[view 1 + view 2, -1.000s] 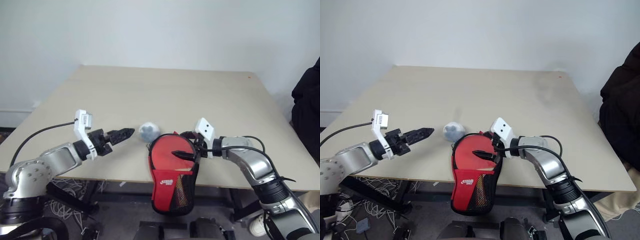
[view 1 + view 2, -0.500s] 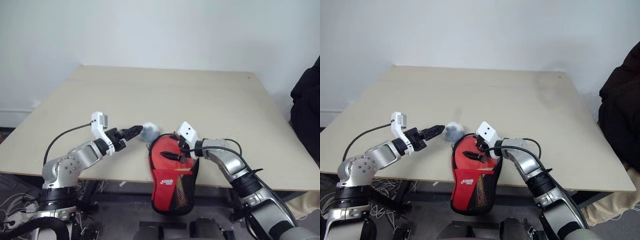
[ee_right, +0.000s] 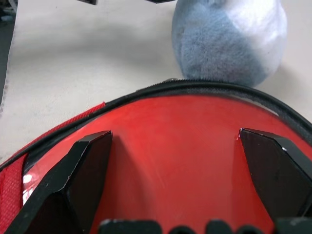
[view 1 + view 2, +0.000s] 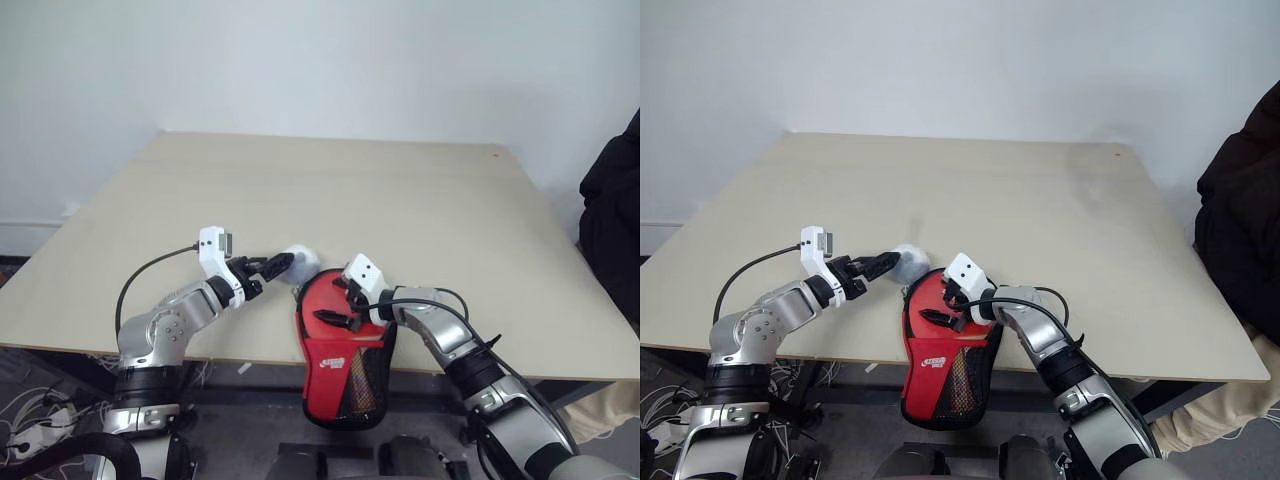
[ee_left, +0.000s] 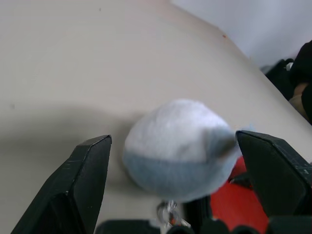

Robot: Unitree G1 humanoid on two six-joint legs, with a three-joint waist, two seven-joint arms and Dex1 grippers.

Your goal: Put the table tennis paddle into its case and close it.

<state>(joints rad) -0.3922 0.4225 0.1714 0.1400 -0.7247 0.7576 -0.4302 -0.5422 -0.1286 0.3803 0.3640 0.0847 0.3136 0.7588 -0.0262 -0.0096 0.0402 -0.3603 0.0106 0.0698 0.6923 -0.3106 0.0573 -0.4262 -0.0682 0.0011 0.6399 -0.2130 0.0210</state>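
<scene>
- Left eye view: one red case (image 4: 342, 350), one table tennis paddle (image 4: 340, 305), one grey-white plush charm (image 4: 300, 262), two claws, all at the near edge of one beige worktop (image 4: 400, 200).
- Case lying open at the worktop's front edge, round end on the surface, narrow end with white logo and mesh pocket hanging over the edge.
- Paddle inside the case, red rubber face up within the black zip edging; handle hidden, so depth of seating impossible to tell.
- Charm sitting on the worktop just beyond the case's round end, touching or nearly touching the edging.
- Left claw (image 4: 277, 264) spread wide, fingertips on either side of the charm in the left wrist view (image 5: 178, 146), not closed on it.
- Right claw (image 4: 338, 304) also spread wide, hovering low over the paddle's red face, holding nothing; contact with the rubber impossible to tell.
- Right wrist view: red face (image 3: 185, 161) between the two black fingers (image 3: 83, 180), charm just past the zip edge.
</scene>
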